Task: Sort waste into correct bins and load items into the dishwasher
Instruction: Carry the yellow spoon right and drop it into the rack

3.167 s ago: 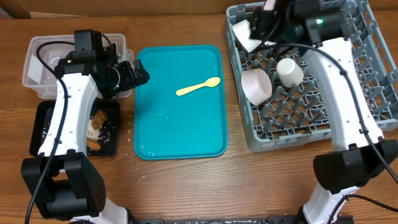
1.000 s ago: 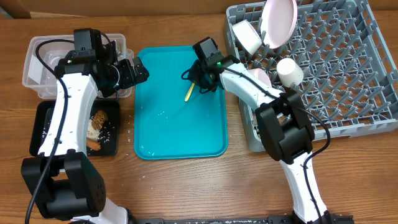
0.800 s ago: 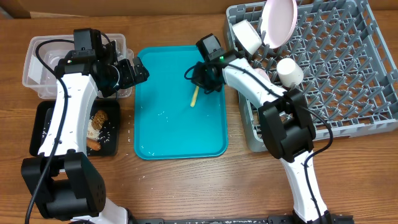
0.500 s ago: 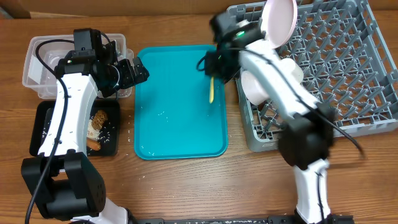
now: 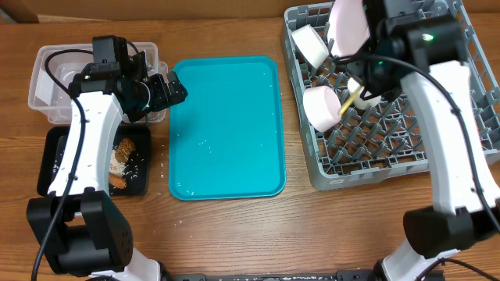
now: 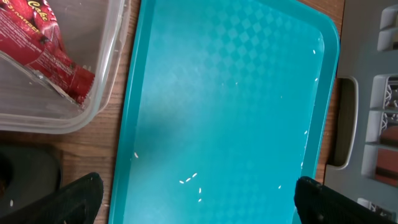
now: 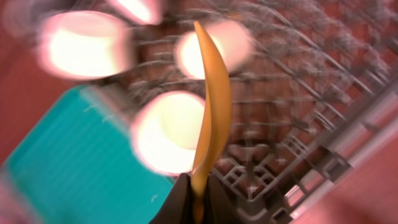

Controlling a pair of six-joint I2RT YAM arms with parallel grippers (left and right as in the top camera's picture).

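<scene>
Spoon [image 7: 210,93] first: the pale yellow thing is pinched by its handle in the right gripper [image 7: 198,191], fingers closed tight on it, its bowl end pointing to twelve o'clock in the blurred wrist view. Seen from above, it hangs over the grey dish rack [image 5: 484,94], which fills the table's two o'clock corner, just beside a white bowl [image 5: 323,108] lying on its side among the pegs. Another bowl [image 5: 310,45] sits at the rack's eleven o'clock corner, with the plate [image 5: 348,23] standing on edge next to it. The left gripper [image 5: 172,87] hovers at the ten o'clock corner of the teal tray [image 5: 226,125], its fingers [image 6: 78,199] spread wide apart. The clear tub [image 5: 39,101] at ten o'clock holds a red wrapper [image 6: 43,43]. The black tray [image 5: 137,186] at eight o'clock holds food scraps [image 5: 121,160].
</scene>
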